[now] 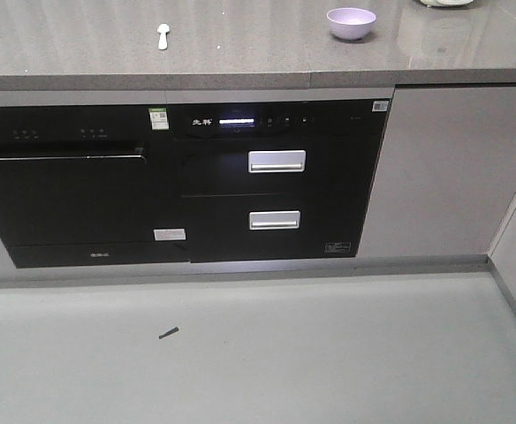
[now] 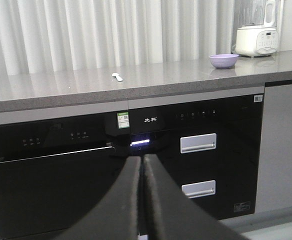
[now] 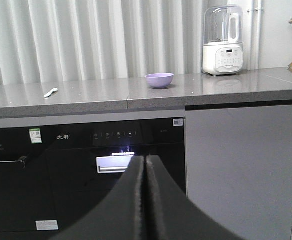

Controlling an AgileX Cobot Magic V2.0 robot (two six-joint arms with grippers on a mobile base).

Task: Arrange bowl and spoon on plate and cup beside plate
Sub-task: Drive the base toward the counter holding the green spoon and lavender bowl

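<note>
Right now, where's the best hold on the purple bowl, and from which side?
Likely the near rim, from above: the bowl stands upright, mouth open, walls smooth and flaring, so one claw finger inside and one outside pinches the wall.

Desk [image 1: 240, 49]: grey speckled stone look, polished, softly reflective.
Bowl [image 1: 351, 23]: lavender plastic, smooth, slight sheen.
Spoon [image 1: 163, 35]: pale plastic, smooth.
Appliance fronts [image 1: 214, 221]: black glass look, high gloss, mirror-like.
Drawer handles [image 1: 276, 161]: silver, brushed metal look.
Cabinet door [image 1: 443, 168]: grey, flat, matt.
Floor [image 1: 284, 353]: pale grey, smooth, dull.
Curtain [image 2: 86, 35]: white cloth, soft pleats, matt.
Blender [image 3: 223, 42]: white glossy plastic base, clear jug.
Left gripper [image 2: 142, 159]: black, matt.
Right gripper [image 3: 145, 158]: black, matt.
</note>
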